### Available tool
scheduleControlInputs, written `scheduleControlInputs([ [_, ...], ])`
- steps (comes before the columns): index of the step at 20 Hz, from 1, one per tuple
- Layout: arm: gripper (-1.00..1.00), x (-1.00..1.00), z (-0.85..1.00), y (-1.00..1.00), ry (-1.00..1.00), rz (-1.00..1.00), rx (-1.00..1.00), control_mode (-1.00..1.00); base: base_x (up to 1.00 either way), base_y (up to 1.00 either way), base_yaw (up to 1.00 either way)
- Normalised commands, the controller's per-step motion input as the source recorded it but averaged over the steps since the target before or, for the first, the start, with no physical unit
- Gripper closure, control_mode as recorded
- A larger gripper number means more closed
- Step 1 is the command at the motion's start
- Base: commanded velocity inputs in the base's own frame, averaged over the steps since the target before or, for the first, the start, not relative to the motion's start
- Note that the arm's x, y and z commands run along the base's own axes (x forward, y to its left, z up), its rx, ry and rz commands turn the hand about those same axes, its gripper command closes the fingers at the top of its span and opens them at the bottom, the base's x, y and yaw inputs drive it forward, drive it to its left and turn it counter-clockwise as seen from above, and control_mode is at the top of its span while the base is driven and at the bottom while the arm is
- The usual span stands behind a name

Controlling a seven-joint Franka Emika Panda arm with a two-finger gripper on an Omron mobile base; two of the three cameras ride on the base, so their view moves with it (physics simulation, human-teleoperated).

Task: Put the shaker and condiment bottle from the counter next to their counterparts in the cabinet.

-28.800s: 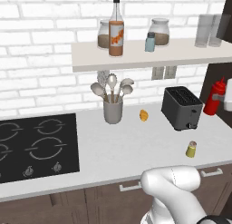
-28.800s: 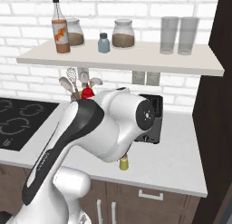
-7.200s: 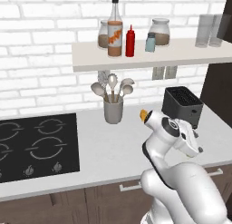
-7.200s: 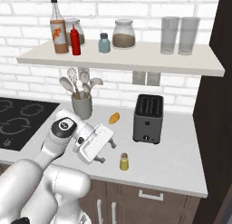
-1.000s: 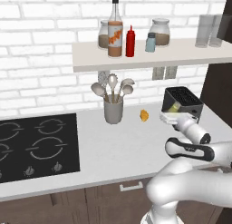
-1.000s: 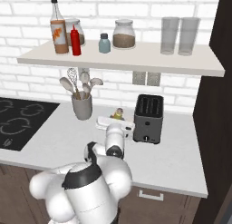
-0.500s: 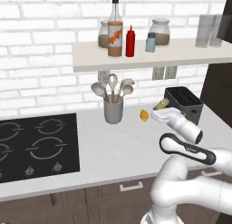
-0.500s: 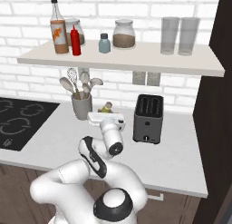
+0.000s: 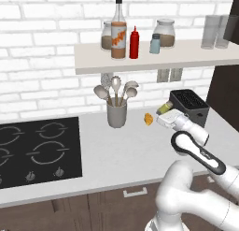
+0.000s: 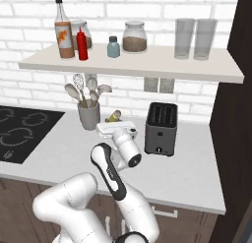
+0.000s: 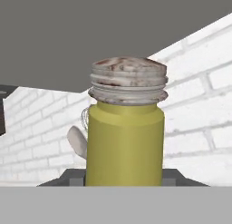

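We see a home kitchen: a white brick wall [image 9: 42, 61], a black stove [image 9: 37, 148] set in the pale table [image 9: 126, 155], a toaster [image 10: 161, 129], a cup of cooking utensils [image 9: 116, 106], and a shelf [image 10: 147, 65] with jars and bottles.

The yellow-olive shaker [image 11: 125, 128] is hanging tilted above the counter [image 9: 116, 150]; the red condiment bottle [image 9: 134, 43] is standing upright on the cabinet [image 9: 154, 61] beside the glass bottle [image 9: 118, 31].
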Motion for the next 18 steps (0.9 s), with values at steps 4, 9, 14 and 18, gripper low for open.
scheduleControlInputs([
  [4, 1.0, 0.0, 0.1, -0.06, 0.0, 0.04, 0.0, -1.0, 0.0, 0.0, 0.0],
  [9, 1.0, 0.0, 0.5, 0.0, 0.04, 0.01, -0.04, -1.0, 0.0, 0.0, 0.0],
  [14, 1.0, -0.04, 0.56, 0.0, 0.0, 0.01, -0.14, -1.0, 0.0, 0.0, 0.0],
  [18, 1.0, -0.22, 0.35, 0.0, 0.0, 0.02, -0.19, -1.0, 0.0, 0.0, 0.0],
])
